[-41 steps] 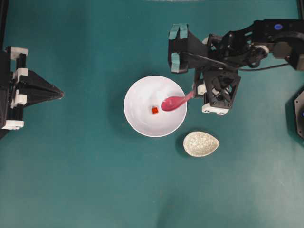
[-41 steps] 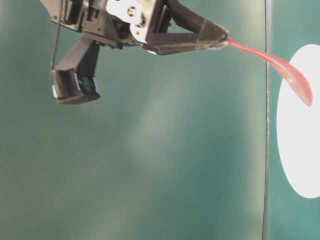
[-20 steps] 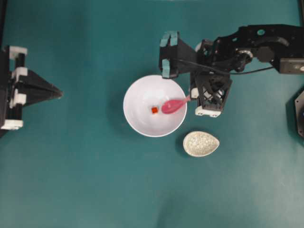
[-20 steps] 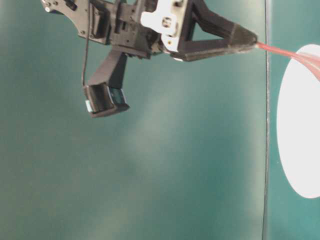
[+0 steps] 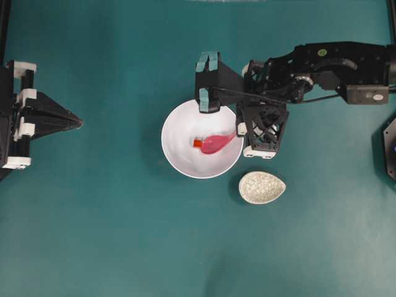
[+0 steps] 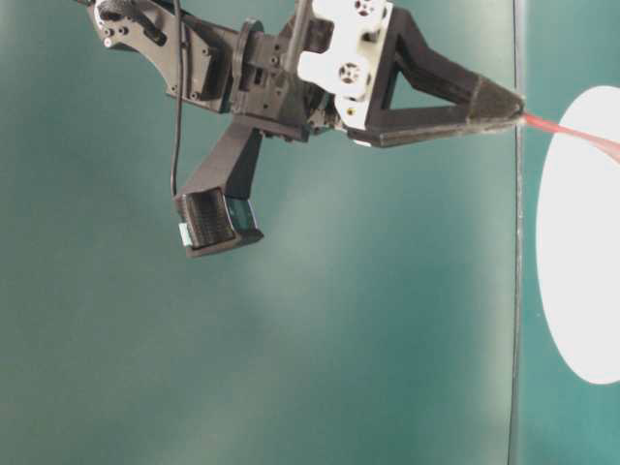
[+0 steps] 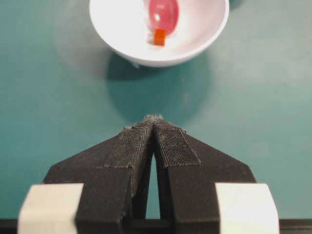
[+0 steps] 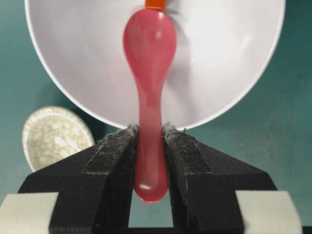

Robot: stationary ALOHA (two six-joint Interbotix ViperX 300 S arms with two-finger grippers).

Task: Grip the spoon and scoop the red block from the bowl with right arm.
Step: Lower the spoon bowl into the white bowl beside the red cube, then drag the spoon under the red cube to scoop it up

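The right tool (image 8: pixel 150 134) is clamping the spoon (image 8: pixel 148 73) by the end of its handle, jaws held partly apart by the handle's width; ahead of the tool the scoop is lying low inside the bowl (image 5: pixel 179 154), its tip meeting the red block (image 5: pixel 197 143), which is sitting near the bowl's middle just beyond the scoop; to do this step well, I judge the tool should be keeping the scoop's lip flat against the bowl's floor and pushing forward slowly, so the cube is riding up into the hollow instead of skidding away toward the far wall; tilting the handle up only once the block is sitting well inside the scoop looks safest, since so small a cube could roll off a tilted rim; the left tool (image 7: pixel 154 127) is resting pressed together and holding nothing, well apart from the bowl; counting on the bench (image 5: pixel 124 247), largest to smallest: two arms, one bowl, one speckled spoon rest (image 5: pixel 262 187) beside the right tool, one spoon, one red block.
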